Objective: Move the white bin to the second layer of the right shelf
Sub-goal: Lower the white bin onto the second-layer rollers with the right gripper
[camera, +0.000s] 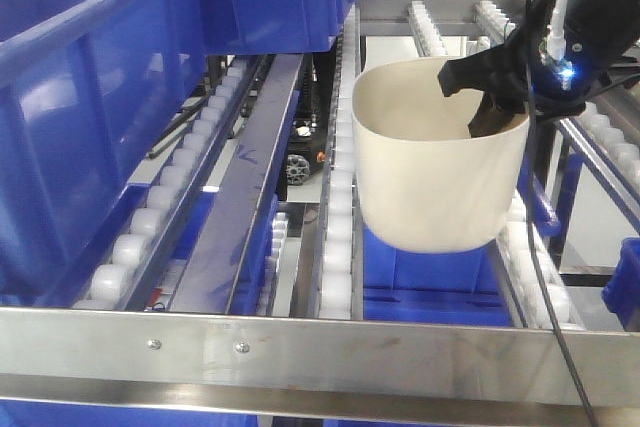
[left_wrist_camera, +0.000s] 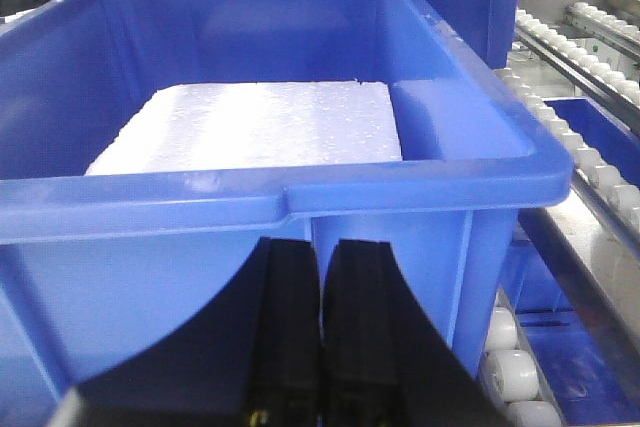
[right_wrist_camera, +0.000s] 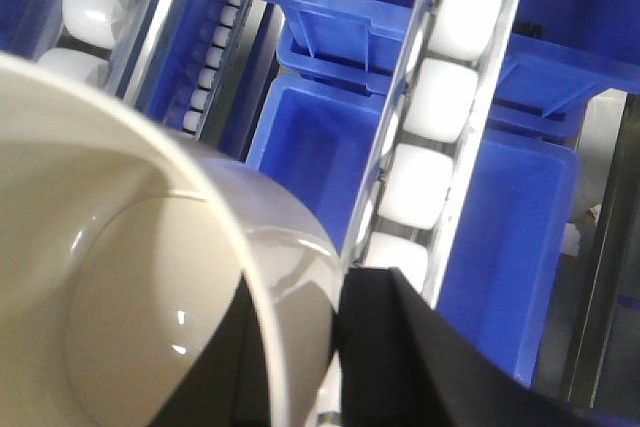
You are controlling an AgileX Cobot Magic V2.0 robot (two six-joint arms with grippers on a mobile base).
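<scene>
Right gripper (camera: 497, 87) jaws clamp the white bin (camera: 435, 162) rim, bin hanging over the right shelf second layer (camera: 335, 247) rollers, not yet released; left gripper (left_wrist_camera: 322, 332) jaws closed empty.

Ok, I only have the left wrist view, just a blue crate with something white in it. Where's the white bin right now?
Observer: The white bin is held up over the roller rails of the right shelf second layer, by the right tool.
Operator: How is it gripped?
Observer: By its rim: one finger inside the wall, one outside, per the right wrist view.
Operator: Is it sitting on the rollers?
Observer: It doesn't look so. In the front view its base hangs between two roller rails, with a blue crate showing below.
Operator: Anything inside the bin?
Observer: Nothing visible; its inside looks bare.
</scene>
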